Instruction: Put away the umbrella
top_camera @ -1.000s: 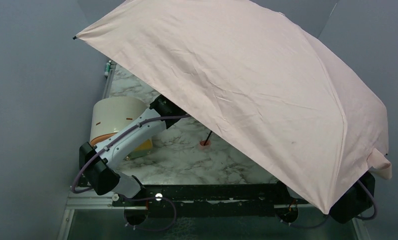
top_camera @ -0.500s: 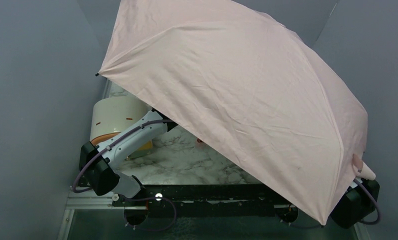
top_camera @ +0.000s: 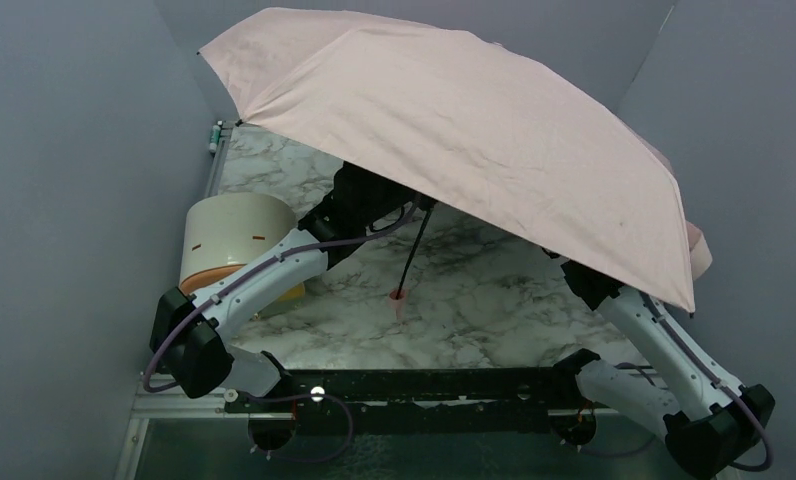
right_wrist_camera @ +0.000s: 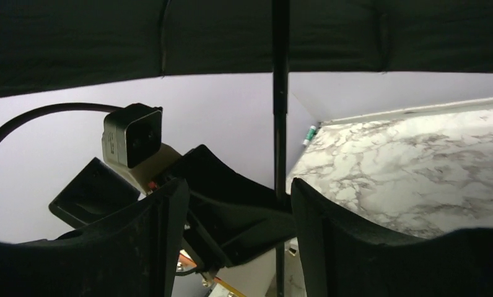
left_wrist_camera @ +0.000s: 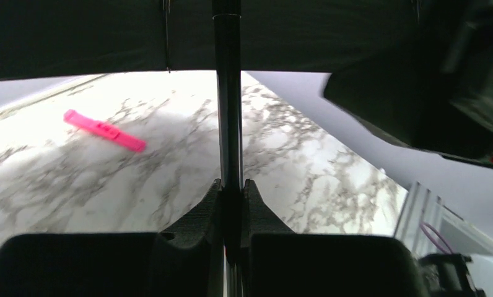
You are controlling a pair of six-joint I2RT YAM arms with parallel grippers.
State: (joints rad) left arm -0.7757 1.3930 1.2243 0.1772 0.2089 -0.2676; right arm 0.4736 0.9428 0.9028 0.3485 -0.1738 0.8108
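Observation:
The umbrella (top_camera: 474,130) is open, its pale pink canopy spread over the table's middle and right. Its thin black shaft (top_camera: 412,255) slants down to the small pink handle (top_camera: 398,300) at the marble surface. My left gripper (top_camera: 414,207) is shut on the shaft just under the canopy; the left wrist view shows the jaws (left_wrist_camera: 231,189) pinching the shaft (left_wrist_camera: 227,93) below the black lining (left_wrist_camera: 77,37). My right gripper (right_wrist_camera: 238,185) is open and empty under the canopy, facing the shaft (right_wrist_camera: 280,93). The canopy hides it in the top view, where only its arm (top_camera: 654,330) shows.
A cream cylinder with an orange end (top_camera: 236,240) lies at the left beside my left arm. A bright pink flat strip (left_wrist_camera: 104,130) lies on the marble. A small green-capped marker (top_camera: 215,135) sits at the far left edge. Grey walls close in on both sides.
The canopy has swung from a steep tilt toward the camera to a lower position. The shaft, the handle and my right arm now show below it.

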